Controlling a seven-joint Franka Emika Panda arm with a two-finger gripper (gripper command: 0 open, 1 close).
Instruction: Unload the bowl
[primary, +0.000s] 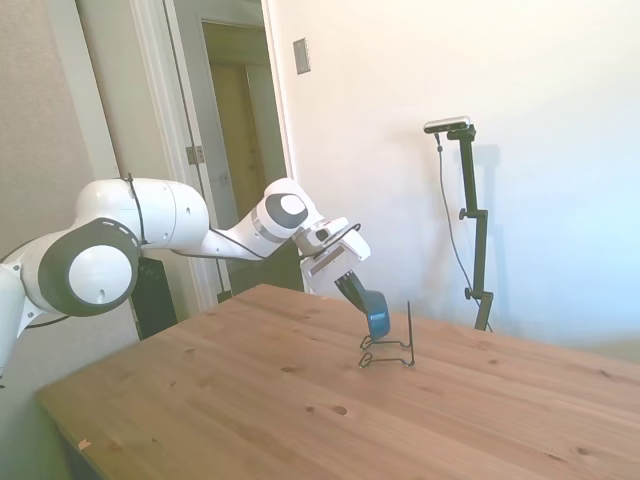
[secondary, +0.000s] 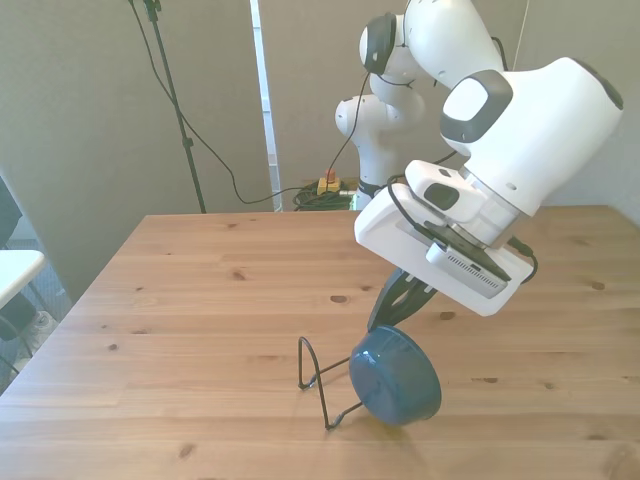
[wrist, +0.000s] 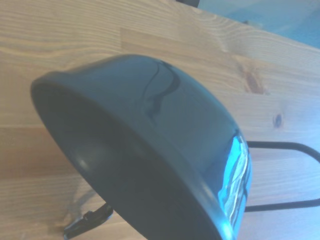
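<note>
— Why's the bowl (secondary: 396, 373) hanging in the air like that, tipped on its side?

— Looks to me like it's being drawn out of the wire rack (secondary: 322, 380). The gripper (secondary: 397, 305) has it by the rim, so the bowl dangles below the fingers with its rounded underside facing across the table. In the side view the bowl (primary: 377, 310) sits right at the fingertips, above the rack (primary: 392, 343), and I'd say it is free of the wires.

— And the rack stays put on the table (secondary: 200, 300)?

— Yes, it stands just beneath the gripper and a touch off to the front view's left, with one upright prong beyond the bowl in the side view. It's a light little thing, and the bowl is being drawn away sideways, not pulled upward.

— How wide are the fingers?

— Nearly together, pinched on the bowl's edge; the two dark fingers converge on the rim with only its wall between them, as far as I can make out. Nothing else is touched.

— What does the close camera show?

— Mostly the bowl (wrist: 150, 150) itself, dark and glossy, tilted over the wood, with a bit of rack wire (wrist: 285, 145) past it.

— So what's left?

— Carrying it clear and setting it on the table, I'd judge.
</note>
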